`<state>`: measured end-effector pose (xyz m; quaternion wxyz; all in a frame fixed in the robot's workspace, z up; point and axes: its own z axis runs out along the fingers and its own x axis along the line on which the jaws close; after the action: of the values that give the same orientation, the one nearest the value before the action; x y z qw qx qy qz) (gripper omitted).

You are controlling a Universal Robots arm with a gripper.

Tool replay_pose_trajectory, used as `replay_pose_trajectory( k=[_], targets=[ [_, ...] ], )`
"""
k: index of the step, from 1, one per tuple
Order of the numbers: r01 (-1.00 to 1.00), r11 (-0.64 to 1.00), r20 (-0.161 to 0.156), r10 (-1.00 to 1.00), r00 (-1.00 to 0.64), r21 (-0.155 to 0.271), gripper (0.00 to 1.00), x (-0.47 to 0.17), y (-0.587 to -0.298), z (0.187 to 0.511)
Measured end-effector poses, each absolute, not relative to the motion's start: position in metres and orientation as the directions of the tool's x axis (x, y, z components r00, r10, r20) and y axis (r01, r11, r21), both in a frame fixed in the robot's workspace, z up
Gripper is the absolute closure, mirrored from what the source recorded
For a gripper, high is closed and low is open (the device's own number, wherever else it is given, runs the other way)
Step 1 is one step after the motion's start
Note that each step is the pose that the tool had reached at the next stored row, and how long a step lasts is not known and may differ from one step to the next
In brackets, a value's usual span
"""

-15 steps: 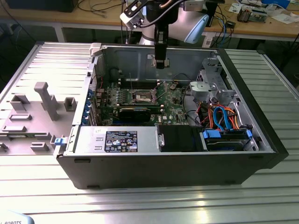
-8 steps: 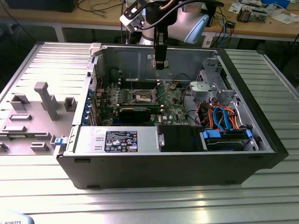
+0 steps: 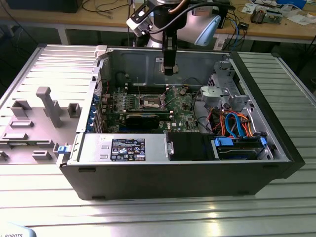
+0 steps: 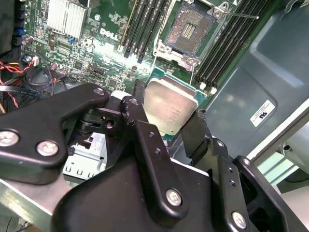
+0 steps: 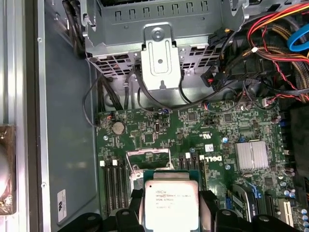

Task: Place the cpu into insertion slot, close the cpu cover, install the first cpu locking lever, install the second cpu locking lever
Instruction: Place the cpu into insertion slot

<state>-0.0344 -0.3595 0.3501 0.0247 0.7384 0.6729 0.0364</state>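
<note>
Farthest from the jaws, toward the exterior view's left, a grey moulded fixture (image 3: 44,111) lies on the ribbed worktop (image 3: 148,217), outside the open computer case (image 3: 163,173). Inside the case the green motherboard (image 3: 173,111) lies flat, well below the jaws. The insertion slot (image 3: 149,102) sits below them and slightly toward the exterior view's left, so it is not quite under them. In the second wrist view its dark centre is bare, with nothing seated in it.

The jaws hang above the board, drawn in narrow on the cpu (image 4: 170,107). They pinch two opposite edges, and the chip's metal face is turned toward the wrist cameras. Toward the exterior view's right of the jaws stand the drive cage (image 3: 219,91) and a tangle of orange and blue cables (image 3: 237,123), well apart from them.

The work looks to be at its placing step. The main risk, as I judge it, is coming down off-centre, so that a corner lands on the slot's silver rim or scrapes its contacts. A thin locking lever (image 4: 241,16) juts out beside the slot, and the long memory slots (image 4: 145,24) flank it closely. A fingertip or the chip's edge could catch on either. A grip on such thin edges may also let the chip tilt or slip and seat crooked. Whether its orientation matches the slot, I cannot tell.
</note>
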Motion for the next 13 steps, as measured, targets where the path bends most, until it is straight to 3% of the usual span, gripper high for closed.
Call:
replay_pose_trajectory(
  k=[13],
  targets=[
    [0.992,-0.093,0.021,0.996,0.092,0.086,0.46,-0.0347,-0.3595,0.3412]
  ],
)
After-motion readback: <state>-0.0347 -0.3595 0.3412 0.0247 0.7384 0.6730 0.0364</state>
